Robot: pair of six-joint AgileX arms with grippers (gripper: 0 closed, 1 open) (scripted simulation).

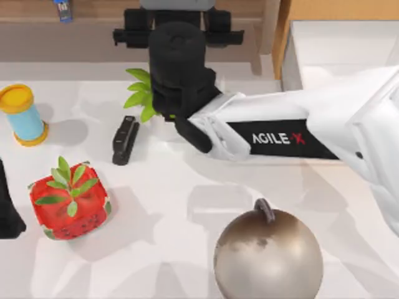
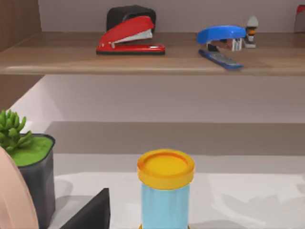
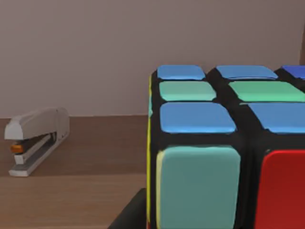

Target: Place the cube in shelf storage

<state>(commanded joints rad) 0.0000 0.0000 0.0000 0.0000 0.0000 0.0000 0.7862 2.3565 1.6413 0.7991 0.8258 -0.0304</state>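
The cube (image 3: pixel 209 143), black-gridded with blue, green and red stickers, sits very close in the right wrist view above the shelf storage's wooden board (image 3: pixel 71 191). My right arm reaches from the right across the table to the shelf storage (image 1: pixel 93 37) at the back, and my right gripper (image 1: pixel 177 25) is over the board, shut on the cube. A dark finger (image 3: pixel 128 214) lies against the cube's side. In the top view the arm's black wrist hides the cube. My left gripper (image 1: pixel 9 205) is parked at the table's left edge.
On the table are a red strawberry block (image 1: pixel 68 202), a metallic ball with a handle (image 1: pixel 268 255), a black stapler (image 1: pixel 124 140), a yellow-capped blue cylinder (image 1: pixel 24 115) and a potted plant (image 1: pixel 142 93). Red (image 2: pixel 129 38), blue (image 2: pixel 221 40) and white (image 3: pixel 38 138) staplers lie on the shelf.
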